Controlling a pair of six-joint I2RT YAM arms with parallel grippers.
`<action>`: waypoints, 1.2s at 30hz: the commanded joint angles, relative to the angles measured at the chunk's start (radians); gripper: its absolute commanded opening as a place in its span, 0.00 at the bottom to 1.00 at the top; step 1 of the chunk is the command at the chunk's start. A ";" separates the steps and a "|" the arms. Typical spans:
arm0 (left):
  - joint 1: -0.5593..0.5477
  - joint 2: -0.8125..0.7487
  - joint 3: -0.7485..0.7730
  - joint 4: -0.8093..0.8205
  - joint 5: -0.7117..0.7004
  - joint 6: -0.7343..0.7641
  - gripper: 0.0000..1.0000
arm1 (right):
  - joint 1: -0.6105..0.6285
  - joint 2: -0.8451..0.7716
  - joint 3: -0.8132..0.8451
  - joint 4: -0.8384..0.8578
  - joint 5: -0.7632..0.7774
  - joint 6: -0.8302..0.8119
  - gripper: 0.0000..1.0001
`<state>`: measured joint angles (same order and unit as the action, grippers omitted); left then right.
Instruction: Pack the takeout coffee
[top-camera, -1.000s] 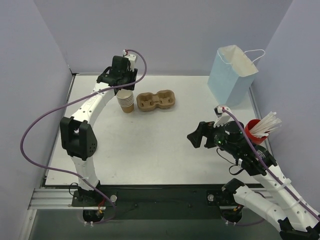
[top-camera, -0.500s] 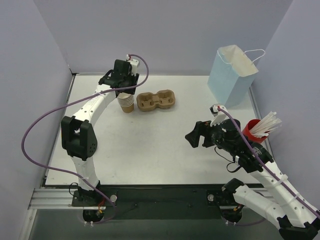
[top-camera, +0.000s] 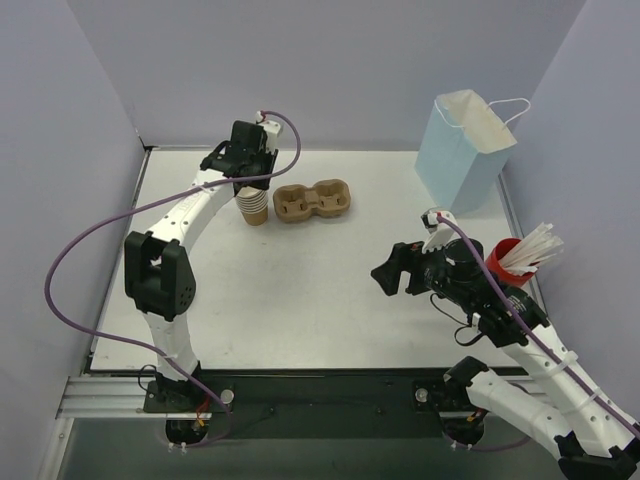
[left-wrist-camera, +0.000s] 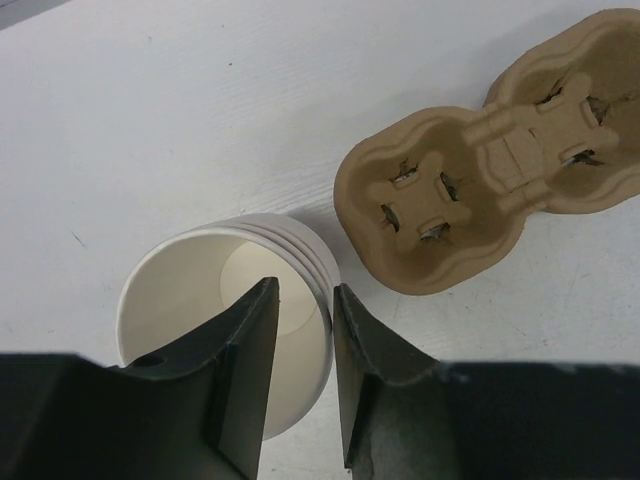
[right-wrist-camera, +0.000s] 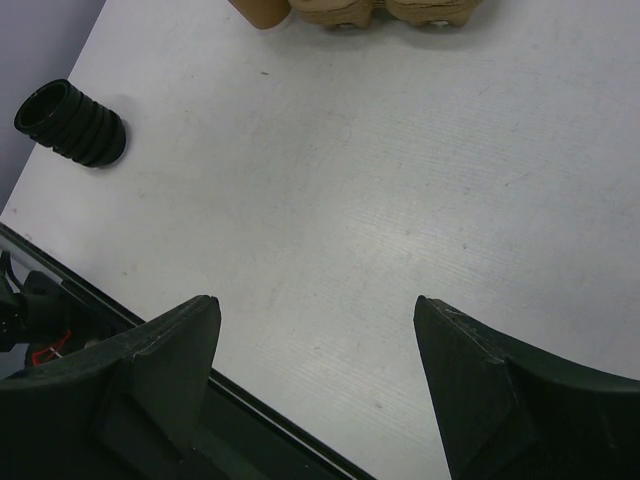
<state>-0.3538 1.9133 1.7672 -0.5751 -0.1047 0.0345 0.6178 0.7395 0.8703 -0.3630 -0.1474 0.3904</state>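
While your left gripper (left-wrist-camera: 305, 293) narrows astride the rim of stacked lidless tan paper cups (left-wrist-camera: 190, 300), grip unconfirmed | right gripper (right-wrist-camera: 315, 310) spread, empty | brown moulded-pulp tray (left-wrist-camera: 480, 190) beside fingers (left-wrist-camera: 385, 400), unfilled

Overhead and close wrists, tray (top-camera: 313, 200) shared

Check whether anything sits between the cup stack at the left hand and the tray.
Nothing visible does. Only bare table lies between the cup stack and the tray, and both tray hollows look empty. The left hand straddles the stack's rim, one finger inside, one outside.
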 joint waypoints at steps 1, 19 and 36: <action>-0.004 0.013 0.003 0.031 -0.013 0.016 0.37 | 0.008 -0.019 -0.001 0.032 -0.006 -0.015 0.80; -0.031 0.003 0.069 -0.037 -0.128 0.048 0.00 | 0.008 -0.028 0.002 0.032 -0.006 -0.007 0.80; -0.073 -0.028 0.179 -0.129 -0.263 0.093 0.00 | 0.008 -0.048 0.012 0.030 0.011 0.013 0.80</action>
<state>-0.4034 1.9266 1.8744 -0.6662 -0.2939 0.1097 0.6178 0.7082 0.8703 -0.3630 -0.1471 0.3935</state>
